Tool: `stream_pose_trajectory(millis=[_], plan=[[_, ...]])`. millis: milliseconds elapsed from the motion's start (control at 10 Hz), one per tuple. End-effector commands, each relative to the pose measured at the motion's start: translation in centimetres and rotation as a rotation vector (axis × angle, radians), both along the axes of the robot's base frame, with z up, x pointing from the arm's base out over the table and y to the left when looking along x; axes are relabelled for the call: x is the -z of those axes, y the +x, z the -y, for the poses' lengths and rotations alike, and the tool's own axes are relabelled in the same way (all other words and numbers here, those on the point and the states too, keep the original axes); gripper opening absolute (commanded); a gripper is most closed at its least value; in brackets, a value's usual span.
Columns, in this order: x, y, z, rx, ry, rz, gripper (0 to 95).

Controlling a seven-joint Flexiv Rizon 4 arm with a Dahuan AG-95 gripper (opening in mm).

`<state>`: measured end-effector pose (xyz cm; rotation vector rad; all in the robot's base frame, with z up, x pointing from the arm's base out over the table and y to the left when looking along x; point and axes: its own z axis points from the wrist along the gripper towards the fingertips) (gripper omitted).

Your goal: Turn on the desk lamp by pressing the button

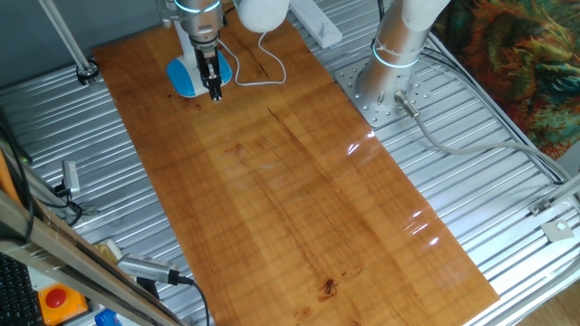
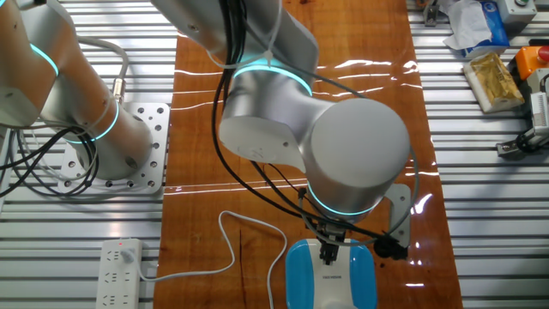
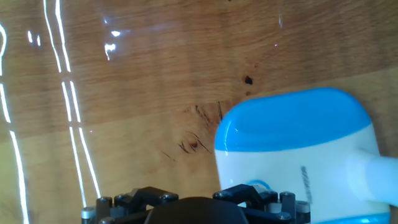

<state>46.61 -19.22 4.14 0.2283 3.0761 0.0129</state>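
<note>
The desk lamp (image 3: 292, 134), with a flat blue base and white top patch, sits on the wooden desk (image 1: 290, 199).

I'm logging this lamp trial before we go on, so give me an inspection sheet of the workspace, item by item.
Surface: wooden board on a ribbed metal table; glare streaks and small dark marks on the wood.
Job's things: desk lamp with a blue-and-white base at the board's end; the button cannot be made out.
Clutter: nothing seen on the board; tools and a red button box lie off it on the table edge.
Grippers: gripper hangs low at the lamp base; the fingers are open.
Cables: thin white cord loops on the wood toward a white power strip; black cables run along the arm.
Surroundings: arm mount plate, patterned cloth.
</note>
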Motion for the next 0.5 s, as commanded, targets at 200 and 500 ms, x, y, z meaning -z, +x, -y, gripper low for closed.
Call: stream_pose_trajectory(millis=[200, 500], plan=[[0.14, 0.13, 0.02, -0.002, 0.003, 0.001, 95.0], [0.59, 0.19, 0.07, -0.005, 0.001, 0.001, 95.0]])
